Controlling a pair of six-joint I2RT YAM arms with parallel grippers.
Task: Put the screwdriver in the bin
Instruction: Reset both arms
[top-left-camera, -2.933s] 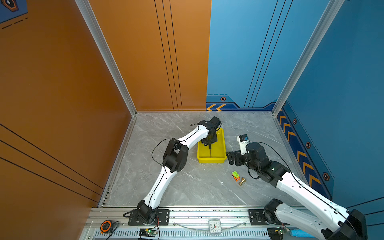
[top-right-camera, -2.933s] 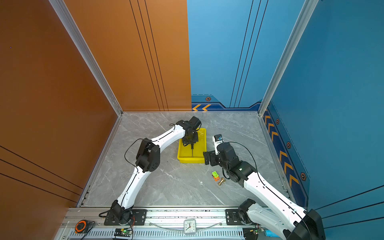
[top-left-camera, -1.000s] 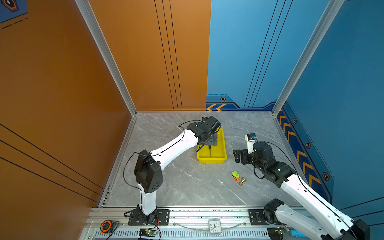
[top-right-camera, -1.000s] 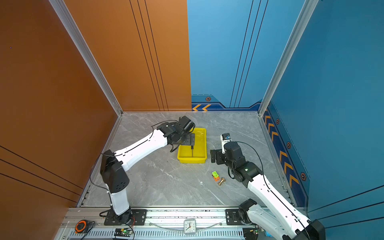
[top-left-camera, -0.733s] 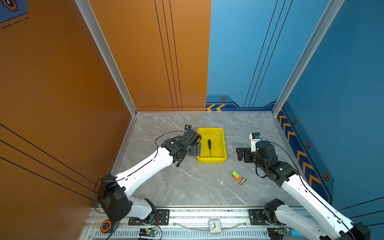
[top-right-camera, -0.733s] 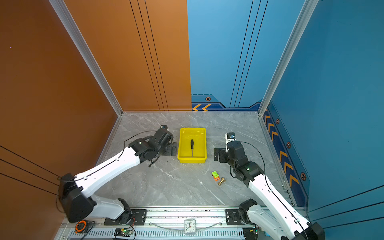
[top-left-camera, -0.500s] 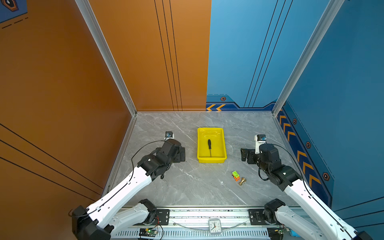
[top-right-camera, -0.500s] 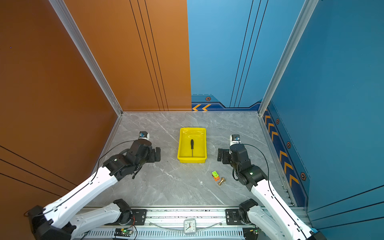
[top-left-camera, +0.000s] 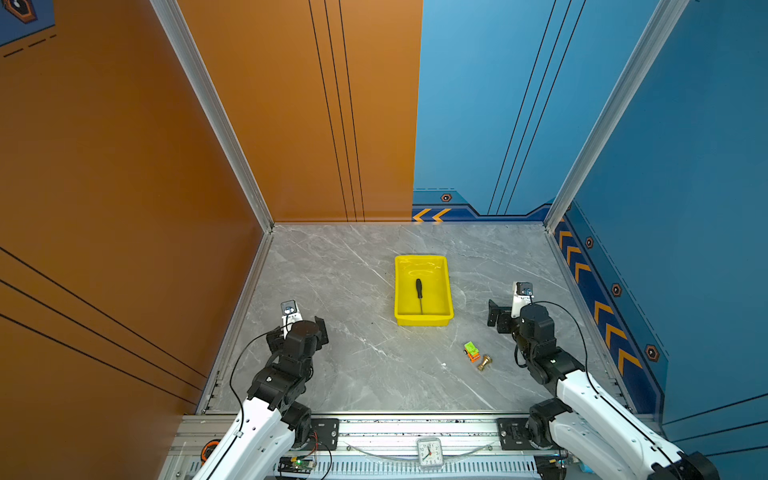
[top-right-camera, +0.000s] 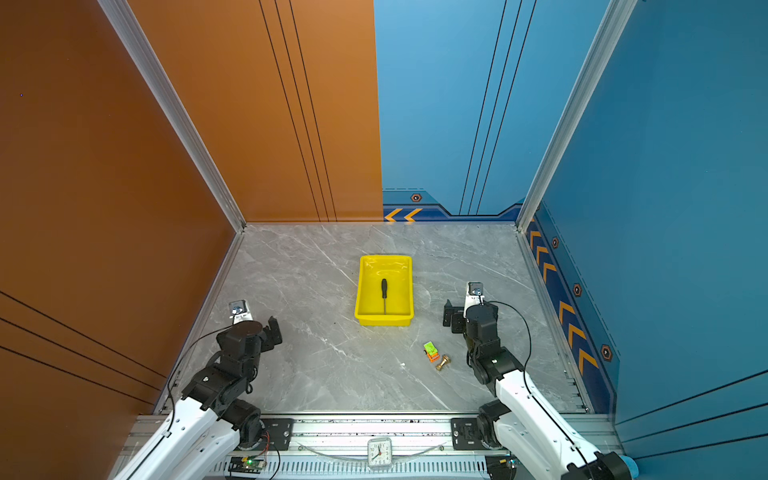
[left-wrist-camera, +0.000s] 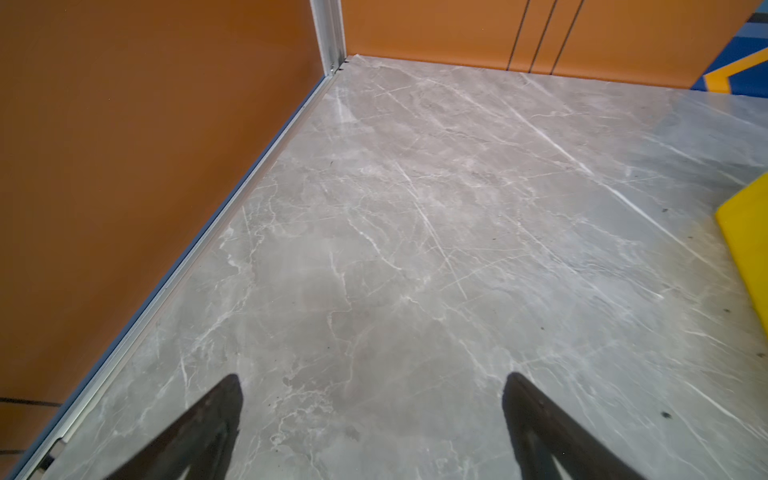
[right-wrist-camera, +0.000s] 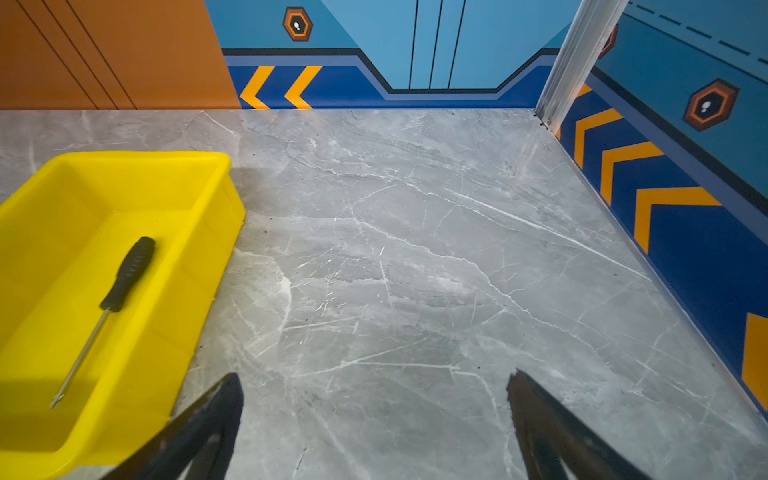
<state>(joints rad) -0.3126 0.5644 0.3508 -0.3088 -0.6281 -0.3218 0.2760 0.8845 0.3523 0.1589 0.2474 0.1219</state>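
**Change noted.** The left gripper (left-wrist-camera: 374, 378) has let go of the screwdriver (top-left-camera: 419, 296) and has drawn back to its own side of the table (top-left-camera: 353, 374). Its fingers are spread wide with only bare marble between them. The screwdriver lies flat on the floor of the bin (top-left-camera: 423, 321), free of any grip, handle toward the far wall and shaft toward the near one, as both top views show.

**Position relative to the grippers.** The bin sits ahead of the left gripper and off to its right, well apart from it; only a yellow corner (left-wrist-camera: 748, 232) shows in the left wrist view. The right gripper (right-wrist-camera: 374, 376) is also spread and empty. The bin is near it, ahead and to its left, and the right wrist view shows the tool inside the walls.

**Bearing on the task.** In my judgement the placement is done: the tool is wholly within the rim and nothing touches it.

**Against the earlier frames.** About three seconds back the left arm reached over the bin with its gripper down inside it. A second back it was still above the bin. Now it is folded back near its base. The right arm has also pulled back a little. The bin, the small green toy (top-left-camera: 471, 351) and the brass fitting (top-left-camera: 484, 362) have not shifted.
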